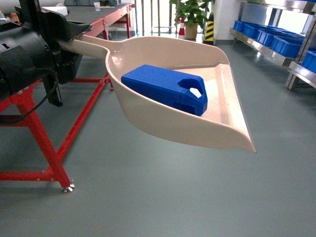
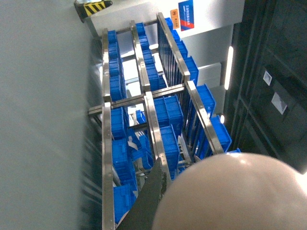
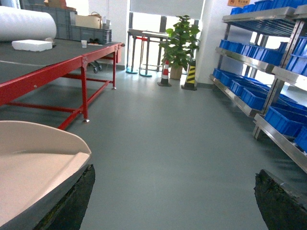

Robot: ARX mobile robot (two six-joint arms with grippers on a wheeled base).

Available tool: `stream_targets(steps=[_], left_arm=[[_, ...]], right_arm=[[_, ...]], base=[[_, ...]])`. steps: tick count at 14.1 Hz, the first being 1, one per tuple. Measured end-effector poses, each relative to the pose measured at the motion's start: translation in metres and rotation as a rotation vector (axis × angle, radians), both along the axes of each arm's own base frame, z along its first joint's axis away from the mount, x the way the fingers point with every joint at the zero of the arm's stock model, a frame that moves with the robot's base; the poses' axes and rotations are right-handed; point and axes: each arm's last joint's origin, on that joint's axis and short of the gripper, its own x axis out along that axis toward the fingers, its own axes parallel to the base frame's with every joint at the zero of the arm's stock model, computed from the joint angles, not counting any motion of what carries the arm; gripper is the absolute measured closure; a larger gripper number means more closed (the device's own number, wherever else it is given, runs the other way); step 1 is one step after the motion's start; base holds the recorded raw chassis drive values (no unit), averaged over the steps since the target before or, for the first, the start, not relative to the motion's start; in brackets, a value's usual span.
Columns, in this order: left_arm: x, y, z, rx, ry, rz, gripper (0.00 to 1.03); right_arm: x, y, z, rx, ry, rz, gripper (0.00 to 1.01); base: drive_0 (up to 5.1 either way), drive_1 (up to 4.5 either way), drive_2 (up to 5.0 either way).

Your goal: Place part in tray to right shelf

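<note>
While the small solid-blue jerrycan-shaped plastic part (image 1: 165, 89) lay in the beige scoop-shaped tray (image 1: 197, 131) clenched by the left gripper's jaws, right jaws released and empty, transit looked underway; next: reach the stainless-steel right shelf (image 1: 269, 52).

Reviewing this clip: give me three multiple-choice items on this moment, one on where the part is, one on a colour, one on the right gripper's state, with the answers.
1. Where is the part?
A. On the red-framed table
B. In the beige tray
C. On the floor

2. What colour are the crates on the right shelf?
A. Blue
B. Green
C. Yellow

3. How does the right gripper stand?
A. Shut on the part
B. Shut on a crate
C. Open, holding nothing

Answers:
1 B, the head view shows it lying inside the tray.
2 A, the crates on the rack are blue.
3 C, the right wrist view shows its fingers wide apart with only floor between.
</note>
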Motion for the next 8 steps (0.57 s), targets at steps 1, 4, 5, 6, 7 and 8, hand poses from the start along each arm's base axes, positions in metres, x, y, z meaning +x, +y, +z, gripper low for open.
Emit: stream_targets(steps=[1, 4, 5, 6, 7, 8], left_arm=[[-0.0004, -0.0013, 0.0005, -0.001, -0.006, -0.001, 0.90], [-0.0011, -0.0044, 0.0002, 0.001, -0.003, -0.021, 0.90], [-0.0010, -0.0001, 0.0019, -0.001, -0.012, -0.006, 0.90], [-0.0005, 0.0018, 0.0020, -0.002, -0.009, 0.008, 0.90], [-0.0004, 0.0020, 0.0014, -0.001, -0.005, 0.008, 0.90], [-0.0006, 0.0014, 0.0016, -0.001, -0.008, 0.005, 0.90]], right_arm=[[-0.0003, -0.0001, -0.0001, 0.000, 0.001, -0.001, 0.03], [-0.0002, 0.0000, 0.0001, 0.000, -0.001, -0.001, 0.03], [-0.0007, -0.0002, 0.0006, 0.001, -0.005, -0.002, 0.03], [-0.0010, -0.0002, 0.0010, 0.001, -0.006, -0.002, 0.03], [-0.0007, -0.0002, 0.0004, 0.000, -0.001, -0.002, 0.03], [-0.0007, -0.0001, 0.0005, 0.000, -0.002, -0.002, 0.03]], base=[[0.0, 0.00, 0.0], [0.0, 1.47, -1.4], [0.0, 4.27, -4.3], [-0.1, 4.20, -4.4], [-0.1, 4.20, -4.4], [-0.1, 4.22, -4.4]])
